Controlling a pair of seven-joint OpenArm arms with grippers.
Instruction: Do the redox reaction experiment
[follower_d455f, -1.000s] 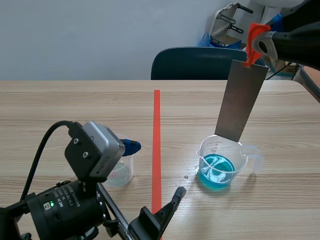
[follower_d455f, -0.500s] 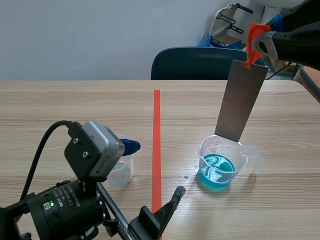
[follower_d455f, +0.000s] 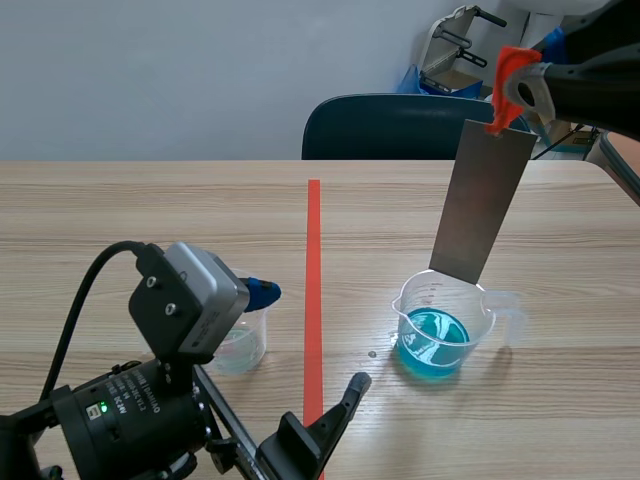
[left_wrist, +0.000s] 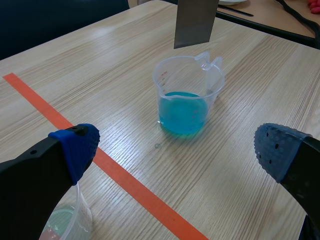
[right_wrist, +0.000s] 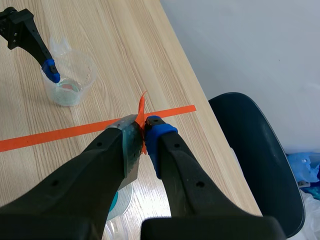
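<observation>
- The metal sheet (follower_d455f: 483, 205) hangs upright at the right of the scene view. Its lower edge is just above the far rim of the measuring cup (follower_d455f: 441, 327), which holds blue liquid at lower right. It looks lined up for dipping and is not yet in the liquid.
- An orange clip (follower_d455f: 507, 84) bites the sheet's top edge at upper right. The right gripper (right_wrist: 144, 131) is clenched on that clip, probably to keep its pads clear of the solution.
- The left gripper (left_wrist: 177, 147) is released, fingers wide apart, low at lower left beside a small cup (follower_d455f: 240, 342) of pale liquid.
- The left arm's camera housing hides part of the small cup. The left wrist view cuts off the sheet's upper part and the clip.
</observation>
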